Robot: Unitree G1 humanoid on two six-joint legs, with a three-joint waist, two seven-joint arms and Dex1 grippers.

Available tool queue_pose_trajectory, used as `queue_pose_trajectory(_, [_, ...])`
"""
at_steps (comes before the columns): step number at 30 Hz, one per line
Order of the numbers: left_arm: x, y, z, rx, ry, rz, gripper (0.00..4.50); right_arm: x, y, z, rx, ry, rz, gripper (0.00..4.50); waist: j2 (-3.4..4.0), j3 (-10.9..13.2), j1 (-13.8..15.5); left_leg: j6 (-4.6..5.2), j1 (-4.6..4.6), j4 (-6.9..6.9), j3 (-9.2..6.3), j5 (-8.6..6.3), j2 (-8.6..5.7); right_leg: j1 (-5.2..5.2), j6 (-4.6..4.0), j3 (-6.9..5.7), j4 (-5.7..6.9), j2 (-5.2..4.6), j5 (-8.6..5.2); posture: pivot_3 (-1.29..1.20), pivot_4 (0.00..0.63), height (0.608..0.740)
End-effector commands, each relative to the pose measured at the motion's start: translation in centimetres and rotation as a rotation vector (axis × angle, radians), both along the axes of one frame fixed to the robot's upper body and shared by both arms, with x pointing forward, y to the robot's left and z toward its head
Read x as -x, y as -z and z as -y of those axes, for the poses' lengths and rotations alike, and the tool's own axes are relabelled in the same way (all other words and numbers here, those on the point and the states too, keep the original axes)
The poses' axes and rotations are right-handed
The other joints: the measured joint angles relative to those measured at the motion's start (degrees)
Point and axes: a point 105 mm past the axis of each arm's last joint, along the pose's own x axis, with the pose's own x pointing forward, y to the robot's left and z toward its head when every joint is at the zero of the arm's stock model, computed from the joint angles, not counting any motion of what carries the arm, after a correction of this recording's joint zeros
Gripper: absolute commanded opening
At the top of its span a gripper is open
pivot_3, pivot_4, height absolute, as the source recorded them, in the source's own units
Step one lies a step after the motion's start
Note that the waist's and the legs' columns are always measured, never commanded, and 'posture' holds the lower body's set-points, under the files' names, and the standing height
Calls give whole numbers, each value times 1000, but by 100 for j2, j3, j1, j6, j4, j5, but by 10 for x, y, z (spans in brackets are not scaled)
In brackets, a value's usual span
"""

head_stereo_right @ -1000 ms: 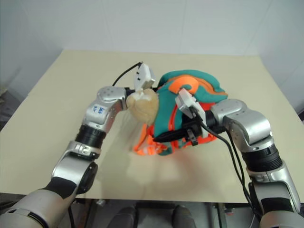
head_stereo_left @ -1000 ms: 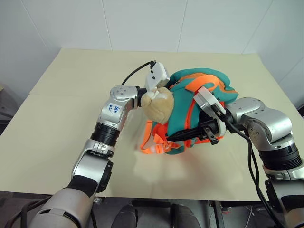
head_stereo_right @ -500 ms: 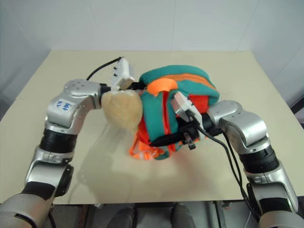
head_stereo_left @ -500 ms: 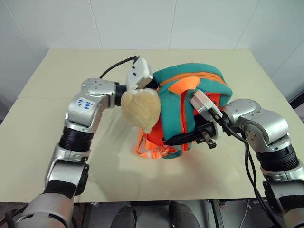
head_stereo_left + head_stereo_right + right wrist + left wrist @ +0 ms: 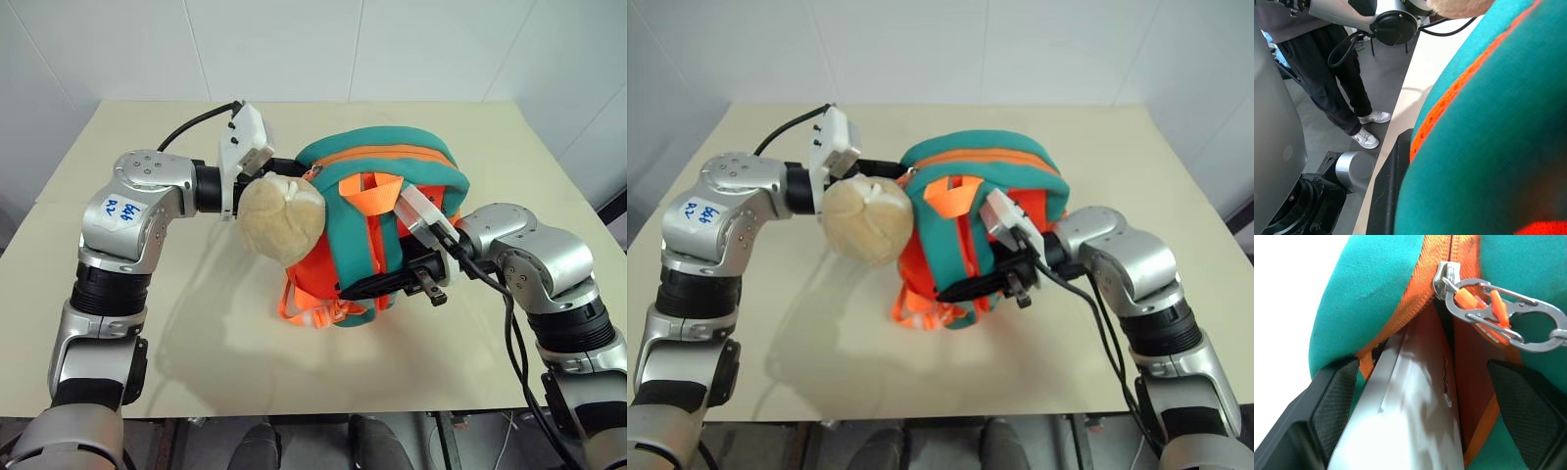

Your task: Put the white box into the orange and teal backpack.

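Left gripper [image 5: 1415, 396]: fingers [image 5: 1332, 401] spread wide, holding nothing; it has drawn back to the left from the bag's mouth since a second ago, when it was partly closed.

Plush toy [image 5: 282, 220]: tan, hangs off the bag's left side.

White box [image 5: 1405, 416]: the left wrist view alone shows it, lodged edge-on in the zip opening, between the open fingers, under a metal clip [image 5: 1498, 316].

Orange and teal backpack [image 5: 382, 225]: stands mid-table [image 5: 147, 323].

Right gripper [image 5: 387, 284]: nearly shut, pinching the backpack's teal edge, unchanged.

A person's legs [image 5: 1347, 93]: right wrist view.
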Motion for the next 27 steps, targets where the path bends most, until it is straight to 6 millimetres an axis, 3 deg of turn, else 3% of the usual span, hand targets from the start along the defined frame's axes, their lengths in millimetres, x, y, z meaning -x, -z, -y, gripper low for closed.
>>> queue_pose_trajectory(1, [2, -10, -1, 29, -17, 43, 4490, 4, -5, -3, -5, -42, 30, 557, 0, 0, 0, 0, 0, 0, 0, 0, 0, 0, 0, 0, 0, 0, 0, 0, 150, 740])
queue_pose_trajectory(6, [0, -1, 19, 33, 21, 55, 4490, 3, -5, -5, -9, -47, 31, 557, 0, 0, 33, 0, -1, 4, 0, 0, -1, 0, 0, 0, 1, -1, 0, 0, 150, 740])
queue_pose_trajectory(14, [-20, -1, -18, -225, -83, 140, 4490, 2, -5, -5, -10, -35, 33, 557, 0, 0, 17, -1, 2, 2, 5, 0, -1, -1, 0, 3, 4, 1, 0, 0, 150, 740])
queue_pose_trajectory(19, [-24, -7, -18, -318, -74, 246, 4490, 0, -5, -7, -18, -33, 34, 557, 0, 0, 34, 0, 1, 5, 5, 0, -1, -1, 0, 3, 7, 1, 0, 0, 150, 740])
queue_pose_trajectory(24, [-18, -5, -14, -181, -126, 4, 4490, 0, -6, -9, -29, -31, 36, 557, 1, 1, 57, 18, -3, 5, 4, -10, -1, -2, 0, 2, 6, 1, 0, 0, 150, 740])
queue_pose_trajectory(27, [-16, 0, -21, -168, -146, -35, 4490, 1, -5, -9, -29, -29, 35, 557, 1, 1, 38, 23, -5, 5, 5, -13, -1, -8, 0, 3, 11, 1, 0, 0, 150, 740])
